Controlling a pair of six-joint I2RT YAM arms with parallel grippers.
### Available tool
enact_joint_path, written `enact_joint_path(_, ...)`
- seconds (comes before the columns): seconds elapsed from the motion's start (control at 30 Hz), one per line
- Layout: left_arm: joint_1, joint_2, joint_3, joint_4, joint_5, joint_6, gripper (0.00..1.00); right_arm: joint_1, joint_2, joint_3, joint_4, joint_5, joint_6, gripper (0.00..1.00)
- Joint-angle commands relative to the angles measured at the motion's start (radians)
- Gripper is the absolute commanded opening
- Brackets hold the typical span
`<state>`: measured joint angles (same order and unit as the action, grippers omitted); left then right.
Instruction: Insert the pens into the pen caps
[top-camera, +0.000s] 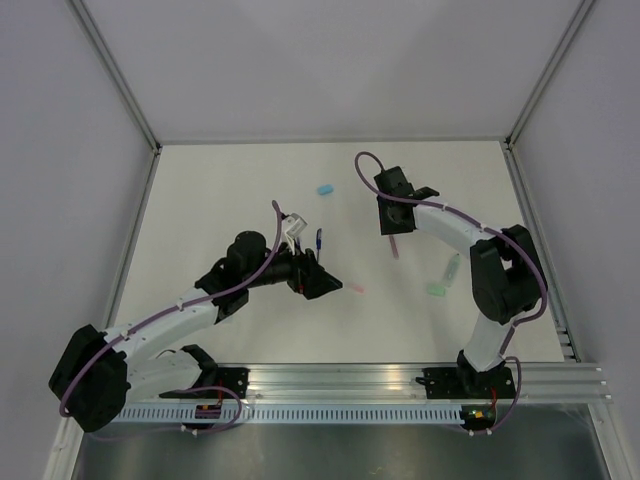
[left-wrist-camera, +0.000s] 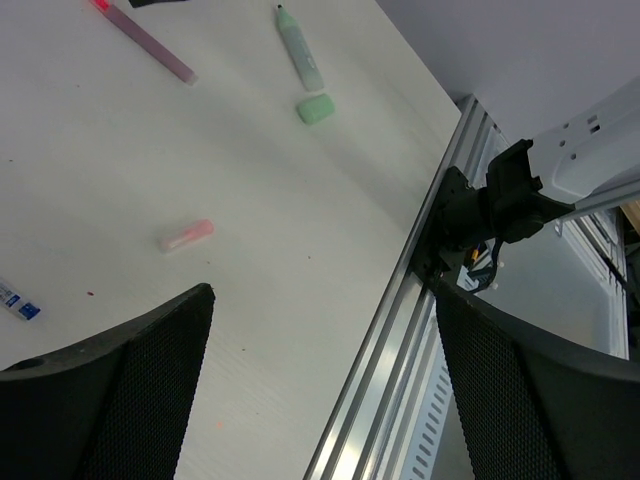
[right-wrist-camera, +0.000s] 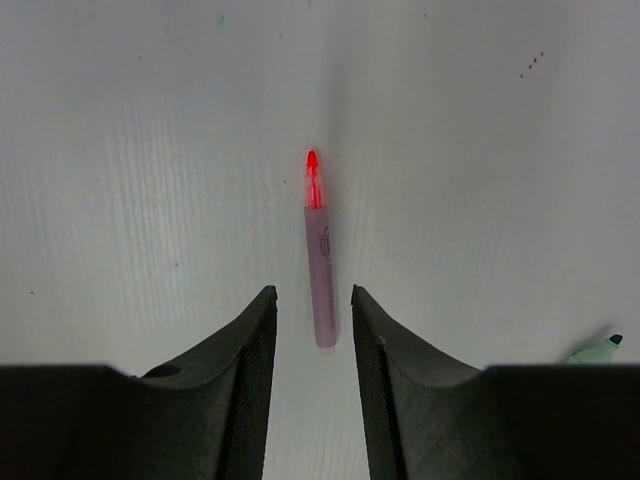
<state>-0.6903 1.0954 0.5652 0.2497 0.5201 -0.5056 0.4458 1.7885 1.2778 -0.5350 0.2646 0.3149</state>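
Currently lying on the matte white worktop (top-camera: 220, 200):

1. A thin pink pen (right-wrist-camera: 320, 270) with a bright red tip is lying flat and uncapped. Its rear end is reaching in between the fingers of the right hand (right-wrist-camera: 314, 292). That hand is standing at a middling width and straddling the barrel. A sliver of worktop is showing on either side, so it is gripping nothing. From overhead the pen is showing only as a faint streak below the hand.
2. A stubby pink plastic cap (left-wrist-camera: 187, 235) is resting alone just ahead of the left hand (left-wrist-camera: 322, 300). That hand's fingers are gaping wide and holding nothing.
3. A thicker pale green marker (left-wrist-camera: 300, 60) is lying near the right edge. Its short green cap (left-wrist-camera: 315, 108) is sitting just beside one end, apart from it.
4. A light blue cap (top-camera: 325, 189) is sitting farther back, well apart from the rest.
5. A dark blue pen (top-camera: 319, 238) is lying close behind the left hand, too small to make out in detail.
6. A white-and-blue labelled object (left-wrist-camera: 15, 298) is being cut off by the wrist view's left edge, and what it is cannot be told.
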Motion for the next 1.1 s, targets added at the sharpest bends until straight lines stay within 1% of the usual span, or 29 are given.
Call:
enact_joint_path(0.0,0.003,-0.040,-0.011,0.039,-0.067,-0.007,0.93,-0.012,0.038,0.020,-0.051,-0.022,-0.048,0.41)
enact_joint_path(0.1,0.003,-0.043,-0.007,0.034,-0.086,-0.010,0.93,-0.025,0.057,0.011,-0.028,-0.050,-0.054,0.41)
enact_joint_path(0.3,0.003,-0.051,-0.016,0.051,-0.058,0.003,0.93,-0.030,0.140,0.048,-0.028,-0.080,-0.089,0.39)
enact_joint_path(0.5,0.003,-0.072,-0.041,0.089,-0.046,-0.002,0.91,-0.035,0.189,0.040,-0.008,-0.087,-0.096,0.34)
enact_joint_path(0.6,0.003,-0.080,-0.048,0.097,-0.049,0.001,0.91,-0.035,0.209,0.049,-0.013,-0.102,-0.094,0.25)
enact_joint_path(0.63,0.003,-0.080,-0.048,0.097,-0.051,0.001,0.90,-0.033,0.210,0.052,-0.016,-0.107,-0.094,0.17)
enact_joint_path(0.67,0.003,-0.080,-0.050,0.097,-0.051,0.002,0.89,-0.035,0.212,0.063,-0.020,-0.108,-0.092,0.11)
enact_joint_path(0.73,0.003,-0.080,-0.053,0.106,-0.045,0.003,0.89,-0.035,0.204,0.069,-0.029,-0.122,-0.091,0.03)
enact_joint_path(0.77,0.003,-0.080,-0.057,0.121,-0.039,0.001,0.88,-0.035,0.195,0.072,-0.028,-0.126,-0.089,0.00)
enact_joint_path(0.87,0.003,-0.075,-0.060,0.129,-0.026,-0.004,0.87,-0.035,0.121,0.062,-0.017,-0.171,-0.060,0.00)
enact_joint_path(0.93,0.003,-0.071,-0.059,0.131,-0.023,-0.008,0.87,-0.033,0.014,0.014,0.030,-0.249,-0.025,0.00)
enact_joint_path(0.97,0.003,-0.069,-0.057,0.134,-0.023,-0.014,0.87,-0.035,-0.030,-0.017,0.061,-0.266,0.028,0.00)
enact_joint_path(1.0,0.003,-0.065,-0.057,0.137,-0.023,-0.019,0.86,-0.027,-0.134,-0.047,0.137,-0.307,0.058,0.00)
enact_joint_path(1.03,0.003,-0.060,-0.053,0.137,-0.023,-0.022,0.86,-0.018,-0.190,-0.084,0.180,-0.355,0.090,0.00)
enact_joint_path(1.07,0.003,-0.055,-0.051,0.137,-0.022,-0.027,0.84,-0.007,-0.242,-0.157,0.225,-0.372,0.120,0.00)
